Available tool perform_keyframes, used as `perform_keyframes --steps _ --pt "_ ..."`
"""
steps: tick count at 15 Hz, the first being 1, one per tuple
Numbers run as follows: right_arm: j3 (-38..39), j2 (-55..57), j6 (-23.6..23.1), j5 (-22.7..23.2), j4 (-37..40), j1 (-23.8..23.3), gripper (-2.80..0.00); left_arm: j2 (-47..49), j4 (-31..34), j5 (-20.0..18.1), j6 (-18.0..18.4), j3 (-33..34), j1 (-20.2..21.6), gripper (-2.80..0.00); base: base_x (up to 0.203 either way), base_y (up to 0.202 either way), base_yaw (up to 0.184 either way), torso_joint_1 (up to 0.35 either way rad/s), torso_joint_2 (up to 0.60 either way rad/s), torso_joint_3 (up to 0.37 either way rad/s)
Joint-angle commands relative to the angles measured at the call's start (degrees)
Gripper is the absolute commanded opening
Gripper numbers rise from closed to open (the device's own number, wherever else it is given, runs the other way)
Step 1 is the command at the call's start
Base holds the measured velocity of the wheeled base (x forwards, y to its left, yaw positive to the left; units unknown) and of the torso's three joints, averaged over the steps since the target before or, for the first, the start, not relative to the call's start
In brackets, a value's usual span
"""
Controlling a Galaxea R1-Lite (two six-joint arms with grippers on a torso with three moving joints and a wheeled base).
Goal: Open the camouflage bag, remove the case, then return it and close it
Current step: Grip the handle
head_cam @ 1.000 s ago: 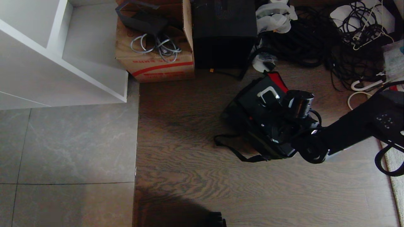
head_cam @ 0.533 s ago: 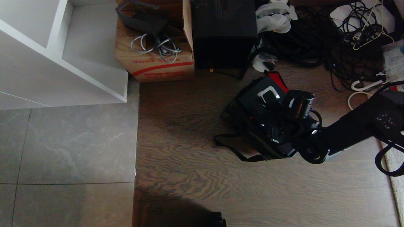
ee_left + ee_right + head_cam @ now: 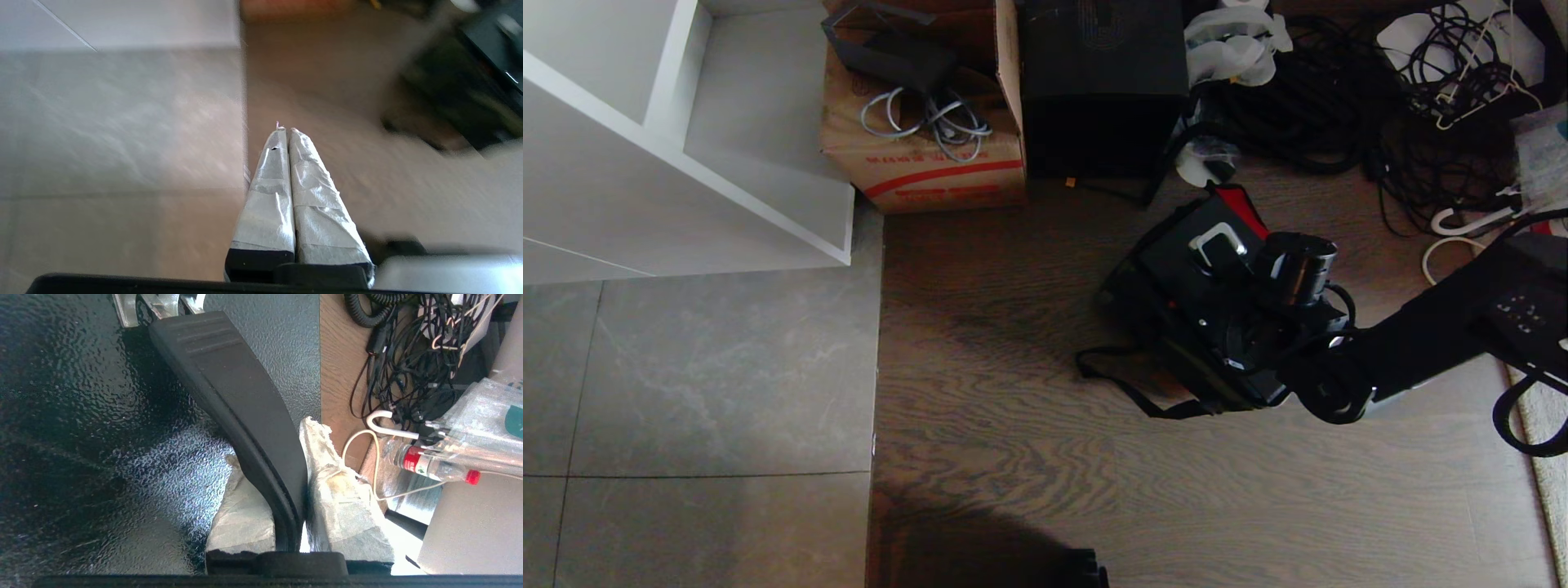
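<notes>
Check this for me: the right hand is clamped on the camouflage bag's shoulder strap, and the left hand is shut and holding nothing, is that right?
Not quite. The right hand is clamped on the case's handle, not the shoulder strap, which lies loose on the floor beside the camouflage bag. The right wrist view shows the grip. The rest stands: the left hand is shut and holds nothing.
</notes>
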Motion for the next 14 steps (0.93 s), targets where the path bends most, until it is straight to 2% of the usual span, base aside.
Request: perform_keyframes --steps 1,6,9,14 --pt "-0.1 0.0 -0.3 -0.3 -0.3 0.0 -2.80 0.1 2.2 -1.5 -0.1 -2.1 0.0 -2.80 0.000 0.000 0.000 0.000 0.00 0.000" --pt "-0.1 -0.1 -0.4 -0.3 -0.2 0.0 -2.80 4.8 2.1 -4.0 -2.6 -8.0 0.0 -2.80 0.000 0.000 0.000 0.000 0.00 0.000" --pt "-0.2 0.0 -0.4 -0.3 -0.2 0.0 -2.80 8.7 2.1 -4.3 -7.0 -10.8 0.0 -2.80 0.000 0.000 0.000 0.000 0.00 0.000" --pt "-0.3 0.0 -0.4 -0.3 -0.2 0.0 -2.80 11.2 2.2 -4.5 -11.6 -12.5 0.0 -2.80 0.000 0.000 0.000 0.000 0.00 0.000"
